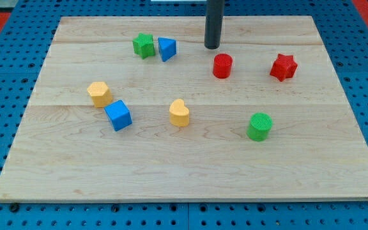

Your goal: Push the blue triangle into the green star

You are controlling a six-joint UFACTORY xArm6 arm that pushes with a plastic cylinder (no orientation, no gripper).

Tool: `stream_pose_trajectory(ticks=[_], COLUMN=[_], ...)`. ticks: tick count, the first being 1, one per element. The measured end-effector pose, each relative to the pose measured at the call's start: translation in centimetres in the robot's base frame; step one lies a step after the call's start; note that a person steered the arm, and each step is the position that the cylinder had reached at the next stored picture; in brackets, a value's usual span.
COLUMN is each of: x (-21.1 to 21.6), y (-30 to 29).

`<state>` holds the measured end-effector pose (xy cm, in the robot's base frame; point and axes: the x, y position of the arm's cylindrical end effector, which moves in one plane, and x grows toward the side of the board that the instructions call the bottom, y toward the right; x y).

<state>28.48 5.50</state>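
The blue triangle [166, 48] sits near the view's top, left of centre. The green star [144, 45] is just to its left, the two almost touching or touching. My tip [212, 46] is the lower end of a dark rod that comes down from the view's top. It stands to the right of the blue triangle, with a clear gap between them, and just above and left of the red cylinder [222, 66].
On the wooden board [337, 160]: a red star [283, 66] at the right, a green cylinder [259, 126] at lower right, a yellow heart [179, 113] in the middle, a blue cube [118, 115] and a yellow hexagon [99, 94] at the left.
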Motion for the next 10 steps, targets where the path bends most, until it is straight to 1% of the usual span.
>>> stream_pose_trajectory(ticks=[1, 3, 4, 5, 6, 8, 9, 10], x=[0.0, 0.0, -0.9, -2.5, -2.5, -2.8, -3.6, -3.6], y=[0.0, -6.9, -7.8, -12.1, -14.5, -16.1, -15.5, -5.4])
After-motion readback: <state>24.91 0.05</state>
